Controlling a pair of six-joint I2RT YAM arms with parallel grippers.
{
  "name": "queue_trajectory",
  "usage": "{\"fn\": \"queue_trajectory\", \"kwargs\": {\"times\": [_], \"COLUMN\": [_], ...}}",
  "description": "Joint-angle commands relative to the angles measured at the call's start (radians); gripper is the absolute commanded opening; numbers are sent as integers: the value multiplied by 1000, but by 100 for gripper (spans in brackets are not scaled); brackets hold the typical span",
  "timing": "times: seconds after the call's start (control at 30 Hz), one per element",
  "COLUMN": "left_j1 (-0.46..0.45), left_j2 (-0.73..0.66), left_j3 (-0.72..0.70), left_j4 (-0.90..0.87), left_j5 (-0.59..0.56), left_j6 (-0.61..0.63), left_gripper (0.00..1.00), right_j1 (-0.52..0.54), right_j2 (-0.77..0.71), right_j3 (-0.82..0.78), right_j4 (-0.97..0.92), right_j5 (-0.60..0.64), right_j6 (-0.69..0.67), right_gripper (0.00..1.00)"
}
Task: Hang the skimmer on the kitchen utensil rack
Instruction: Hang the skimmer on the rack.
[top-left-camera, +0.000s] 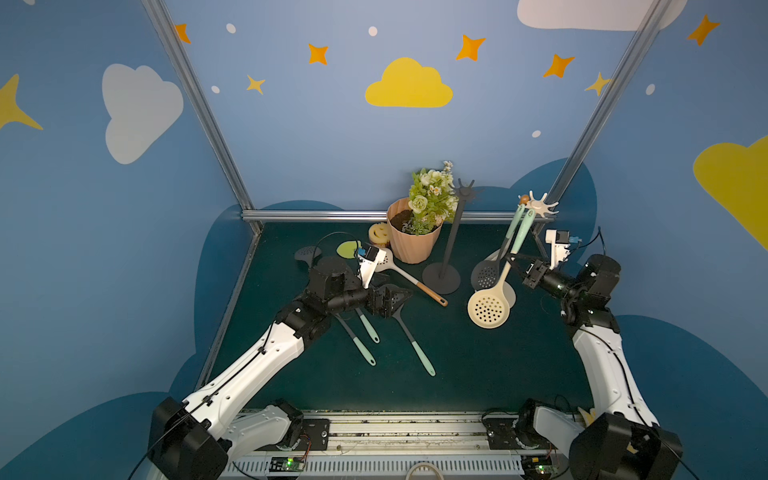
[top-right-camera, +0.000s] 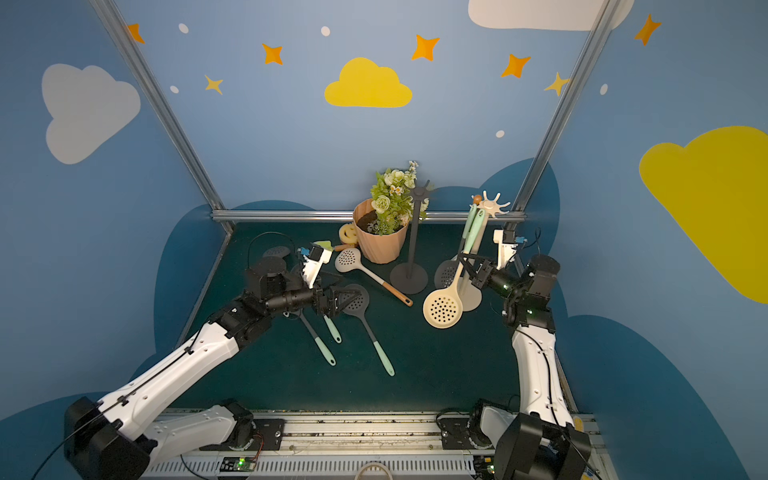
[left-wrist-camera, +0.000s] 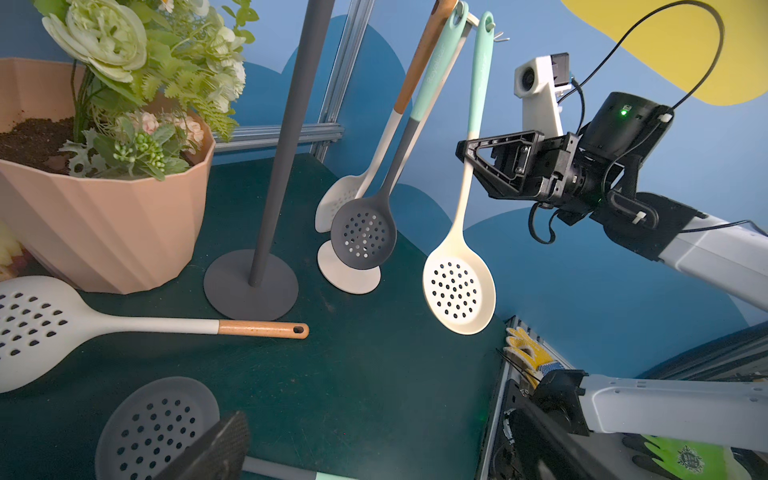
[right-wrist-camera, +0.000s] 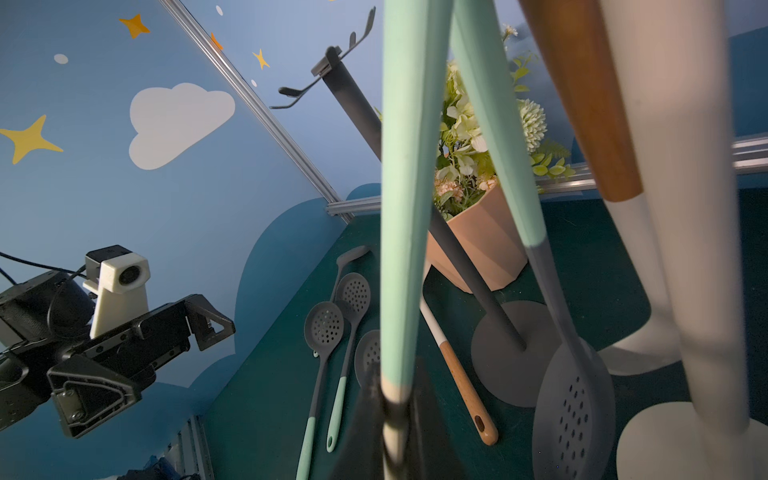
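Observation:
A cream skimmer with a mint handle hangs steeply at the white utensil rack. Its loop end is up at one of the rack's hook arms. My right gripper is shut on the handle, where mint meets cream. A grey skimmer and a white wood-handled one hang on the same rack. My left gripper hovers open and empty over grey skimmers lying on the table.
A dark grey rack with bare hooks stands left of the white one. A peach flower pot and a yellow sponge sit at the back. A white wood-handled skimmer and grey mint-handled skimmers lie on the green mat.

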Motion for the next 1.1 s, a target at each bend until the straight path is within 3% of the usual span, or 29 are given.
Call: {"fn": "queue_trajectory", "kwargs": {"times": [0.0, 0.17, 0.67, 0.9, 1.07], "left_j1": [-8, -13, -22, -22, -22], "left_j2": [0, 0, 12, 21, 37], "left_j3": [5, 7, 26, 35, 41], "left_j4": [9, 2, -41, -70, -92], "left_j5": [8, 2, -52, -148, -246], "left_j6": [21, 27, 36, 34, 20], "left_gripper": [100, 100, 100, 100, 100], "right_j1": [-5, -6, -7, 5, 92], "right_j2": [5, 5, -22, -94, -211], "right_j3": [-18, -27, 18, 17, -27], "right_j4": [21, 10, -87, -181, -313], "right_j5": [15, 33, 184, 241, 404], "right_j6": [7, 9, 9, -32, -69], "right_gripper": [0, 1, 32, 46, 56]}}
